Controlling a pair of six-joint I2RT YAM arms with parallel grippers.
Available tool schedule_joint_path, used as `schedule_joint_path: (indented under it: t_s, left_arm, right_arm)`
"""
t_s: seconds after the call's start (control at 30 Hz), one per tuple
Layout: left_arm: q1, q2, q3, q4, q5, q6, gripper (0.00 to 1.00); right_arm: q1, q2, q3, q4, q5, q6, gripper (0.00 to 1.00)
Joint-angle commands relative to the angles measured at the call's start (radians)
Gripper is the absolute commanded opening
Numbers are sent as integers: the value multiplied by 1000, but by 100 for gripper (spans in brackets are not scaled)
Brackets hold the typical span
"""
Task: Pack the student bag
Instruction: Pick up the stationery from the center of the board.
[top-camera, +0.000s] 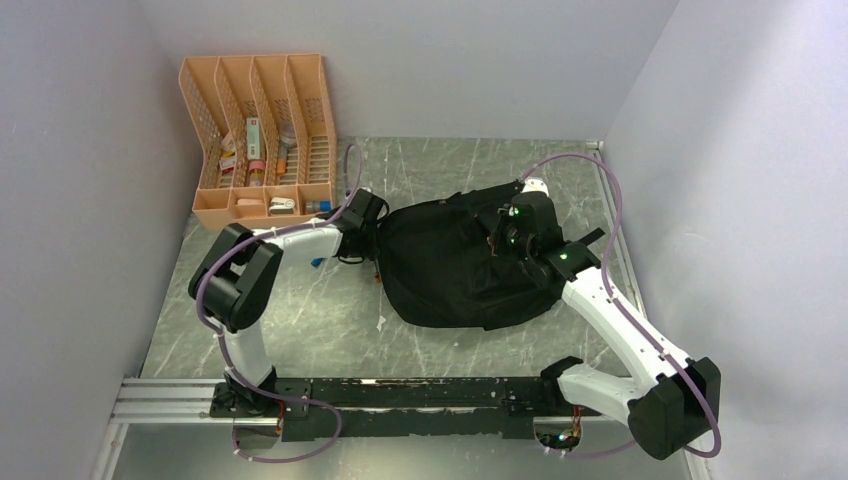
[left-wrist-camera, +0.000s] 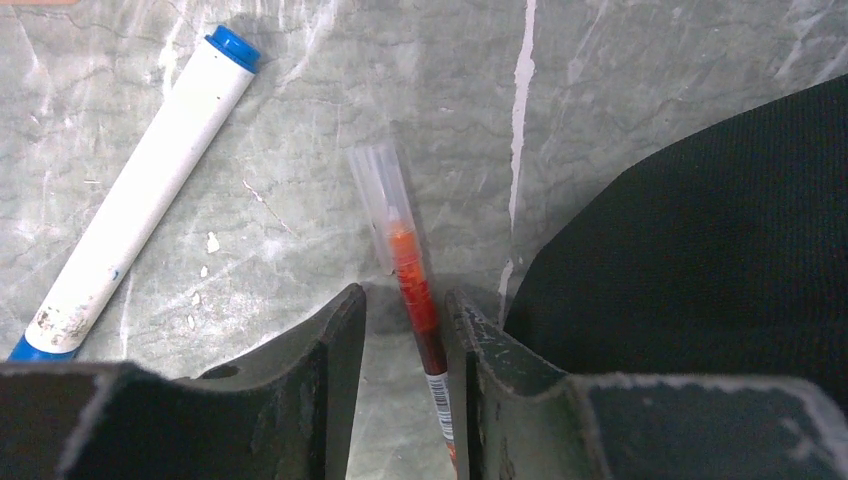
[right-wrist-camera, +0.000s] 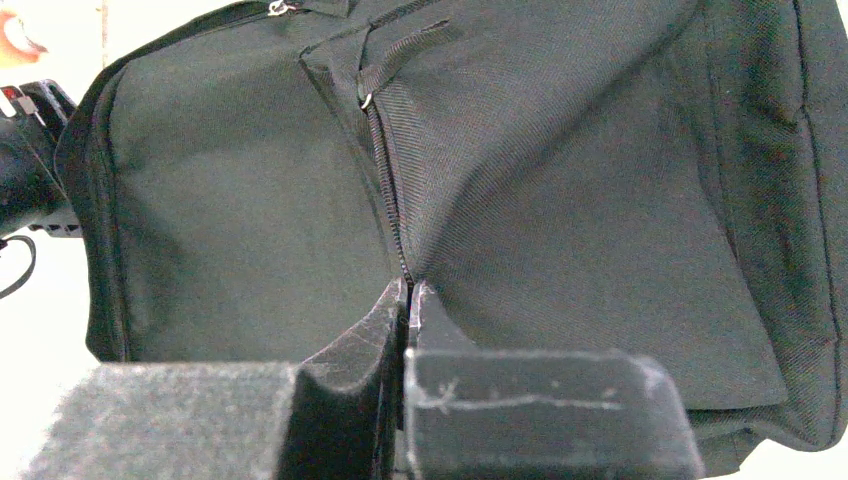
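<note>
- The right claw (right-wrist-camera: 408, 290) is clamped on the student bag (right-wrist-camera: 560, 200) at its zipper seam; the soft, limp fabric will likely sag, so the seam suits gripping.
- The left claw (left-wrist-camera: 405, 295), narrowly parted, straddles a red pen (left-wrist-camera: 403, 262); the bag lies just to its right.

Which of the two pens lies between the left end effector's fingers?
The red-ink pen with the clear cap; the white marker with blue ends lies off to one side, outside the left end effector.

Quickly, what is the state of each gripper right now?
Left gripper: open, jaws on either side of the red pen, not yet gripping it.
Right gripper: shut on the student bag, pinching its fabric.
</note>
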Motion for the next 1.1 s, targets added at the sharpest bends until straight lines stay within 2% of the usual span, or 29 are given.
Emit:
schedule_joint_path:
  t_s: [0.0,0.27,0.53,0.7,0.87,1.07]
  left_arm:
    - [-12,26,13,-28,-17,10,38]
    - [-12,17,-12,-94,-99,16,31]
    - [-8,0,-49,-101,-93,7,13]
    - [7,-46,-41,-118,-90,11,8]
    - [8,-164,-35,-133,-113,34,5]
    - [8,-426,-127,-6,-65,106,5]
  right_arm:
    - [2,-13,3,-3,16,-7,0]
    - [2,-11,0,1,15,-8,0]
    - [2,-10,-3,6,12,-7,0]
    - [2,-18,-3,-2,22,-9,0]
    - [2,-27,-1,8,10,-13,0]
    - [2,-25,3,23,-1,-23,0]
